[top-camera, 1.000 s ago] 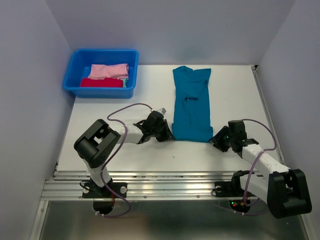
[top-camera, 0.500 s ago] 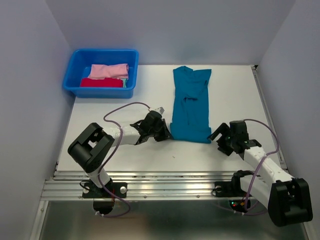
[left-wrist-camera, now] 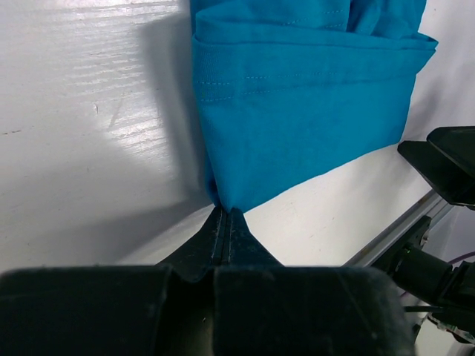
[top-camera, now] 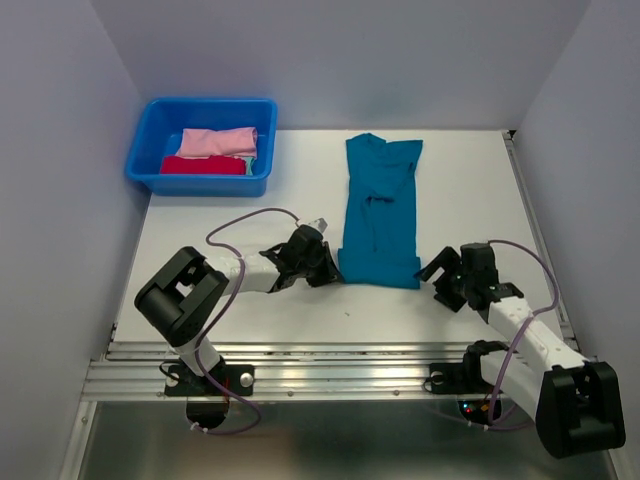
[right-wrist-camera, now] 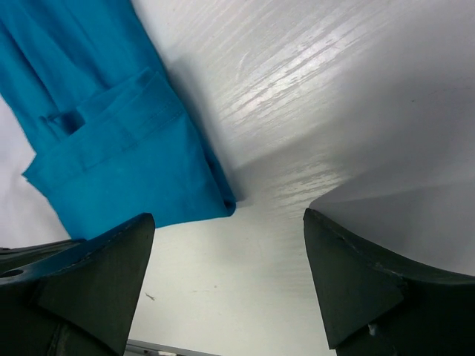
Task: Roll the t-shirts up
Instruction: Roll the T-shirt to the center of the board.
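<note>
Pinched in left gripper [left-wrist-camera: 225,213]: teal t-shirt [top-camera: 381,210] corner — right gripper [top-camera: 432,272] apart.

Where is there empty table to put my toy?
Bare table lies between the blue tub and the teal t-shirt, and right of the shirt to the table edge. It's crowded at the shirt's near hem, by the left gripper and right gripper.
</note>
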Motion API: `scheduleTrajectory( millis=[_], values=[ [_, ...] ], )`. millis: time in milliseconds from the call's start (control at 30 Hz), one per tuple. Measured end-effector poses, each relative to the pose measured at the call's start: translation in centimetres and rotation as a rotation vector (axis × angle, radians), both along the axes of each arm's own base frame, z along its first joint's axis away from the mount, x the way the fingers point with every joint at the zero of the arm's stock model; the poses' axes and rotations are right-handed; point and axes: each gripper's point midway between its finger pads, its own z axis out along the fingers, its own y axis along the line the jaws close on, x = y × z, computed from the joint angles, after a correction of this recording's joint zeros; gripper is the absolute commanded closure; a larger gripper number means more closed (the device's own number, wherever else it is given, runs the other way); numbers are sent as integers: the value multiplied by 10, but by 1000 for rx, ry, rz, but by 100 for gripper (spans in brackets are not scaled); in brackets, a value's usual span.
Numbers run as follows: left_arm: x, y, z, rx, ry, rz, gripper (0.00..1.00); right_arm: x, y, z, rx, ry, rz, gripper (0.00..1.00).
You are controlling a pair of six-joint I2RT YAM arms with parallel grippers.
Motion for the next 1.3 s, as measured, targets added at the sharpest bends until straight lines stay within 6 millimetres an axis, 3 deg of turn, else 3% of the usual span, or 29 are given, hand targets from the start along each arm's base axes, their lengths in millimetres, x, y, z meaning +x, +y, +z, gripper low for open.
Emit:
scheduleTrajectory(
  millis=[267, 500, 633, 800, 900, 1233, 1300],
  values=[
    [-4, 5, 2, 1, -5, 5, 100, -1, 25, 0, 85, -60, 38, 15],
    [-4, 6, 1, 5, -5, 8, 100, 3, 43, -2, 118, -60, 62, 24],
    [-4, 7, 1, 9, -4, 10, 100, 3, 43, -3, 122, -55, 39, 37],
    [-4, 8, 0, 16, -5, 10, 100, 1, 38, -7, 117, -48, 3, 44],
    [-5, 9, 1, 18, -7, 9, 100, 0, 37, -8, 118, -42, -12, 53],
    [-5, 10, 1, 23, -6, 10, 100, -8, 29, -19, 89, 0, -43, 99],
    [-5, 10, 1, 22, -7, 9, 100, -9, 29, -20, 85, 2, -41, 99]
  ],
)
